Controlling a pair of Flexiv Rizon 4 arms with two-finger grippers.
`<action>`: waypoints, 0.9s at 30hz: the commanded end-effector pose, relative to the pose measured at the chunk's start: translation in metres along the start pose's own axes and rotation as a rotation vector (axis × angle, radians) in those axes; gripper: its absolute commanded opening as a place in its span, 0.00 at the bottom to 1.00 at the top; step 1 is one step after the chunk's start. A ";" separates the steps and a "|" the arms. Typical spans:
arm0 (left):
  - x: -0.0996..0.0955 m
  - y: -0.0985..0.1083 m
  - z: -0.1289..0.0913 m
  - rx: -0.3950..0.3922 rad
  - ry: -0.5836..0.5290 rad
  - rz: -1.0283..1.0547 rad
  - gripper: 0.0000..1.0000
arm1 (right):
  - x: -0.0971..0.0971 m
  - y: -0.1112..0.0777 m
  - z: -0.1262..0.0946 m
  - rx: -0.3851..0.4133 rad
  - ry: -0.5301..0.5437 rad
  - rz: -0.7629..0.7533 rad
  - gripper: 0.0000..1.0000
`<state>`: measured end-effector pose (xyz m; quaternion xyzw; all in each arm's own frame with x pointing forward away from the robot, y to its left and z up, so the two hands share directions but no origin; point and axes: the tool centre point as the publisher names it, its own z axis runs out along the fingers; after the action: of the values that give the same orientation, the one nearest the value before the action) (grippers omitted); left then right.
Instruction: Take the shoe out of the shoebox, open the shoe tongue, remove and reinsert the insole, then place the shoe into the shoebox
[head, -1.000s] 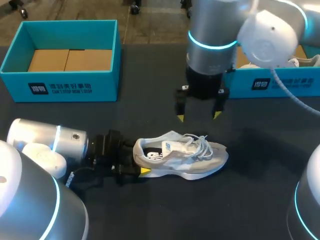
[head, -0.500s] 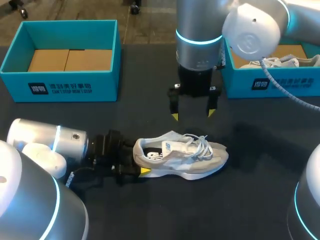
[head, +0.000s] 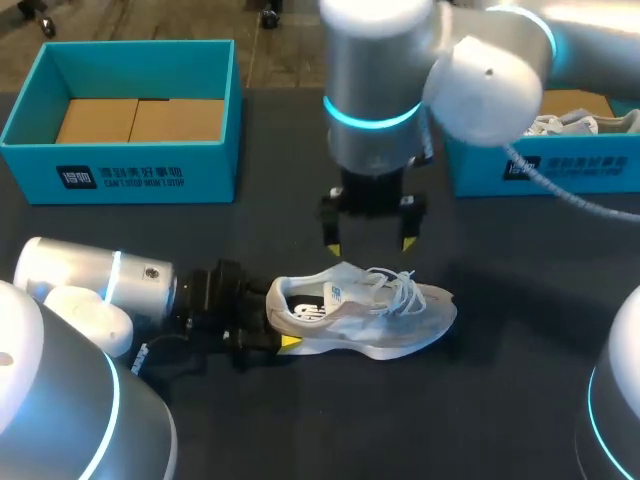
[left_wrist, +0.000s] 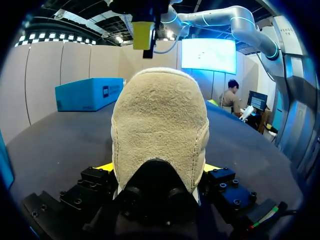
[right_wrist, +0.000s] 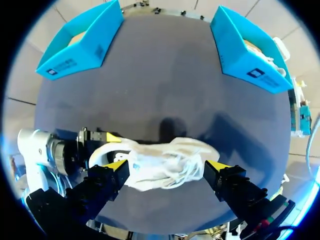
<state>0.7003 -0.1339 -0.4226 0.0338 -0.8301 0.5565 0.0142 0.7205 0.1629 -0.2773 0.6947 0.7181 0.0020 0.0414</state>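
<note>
Landmark: take the shoe (head: 360, 310) as your reference; every place below is given from it.
Shoe: a pale grey and white trainer standing on its sole on the dark table (head: 500, 400), outside both boxes.
Shoe heading: its heel faces your left arm and its toe points away from that arm.
Laces: the white laces (head: 400, 290) lie loose and bunched over the shoe's front half.
Insole: through the shoe's collar you can see the insole (head: 310, 312) lying inside, with white print on it.
Left gripper: your left gripper (left_wrist: 159, 170) is low at the shoe's heel. One yellow tip sits on each side of the heel and both press against it, so it is clamped on the shoe.
Right gripper: your right gripper (head: 370, 245) hangs just above the shoe's collar and tongue, pointing down. Its fingers are spread wide with nothing between them, and they are clear of the shoe.
Right wrist view: from there the shoe lies below the gap between the two spread tips, laces towards one finger and heel towards the other.
Empty shoebox: a teal shoebox (head: 120, 175) stands well beyond the shoe on its heel side, showing a brown cardboard floor.
Second shoebox: another teal shoebox (head: 545, 165) stands beyond the shoe on its toe side, partly behind your right arm.
Other shoe: a pale other shoe (head: 585, 122) lies inside that second box.
</note>
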 end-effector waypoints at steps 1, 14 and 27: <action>0.001 0.002 0.000 -0.001 -0.002 -0.001 0.00 | 0.017 -0.008 0.002 -0.018 -0.073 -0.025 1.00; 0.001 0.002 0.000 -0.001 -0.002 -0.001 0.00 | 0.047 -0.025 0.020 0.011 -0.139 0.012 1.00; 0.001 0.002 0.000 -0.001 -0.002 -0.001 0.00 | 0.050 -0.029 0.058 0.016 -0.183 0.056 1.00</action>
<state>0.7003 -0.1340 -0.4225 0.0337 -0.8300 0.5565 0.0143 0.6968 0.2036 -0.3298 0.7066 0.6982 -0.0651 0.0944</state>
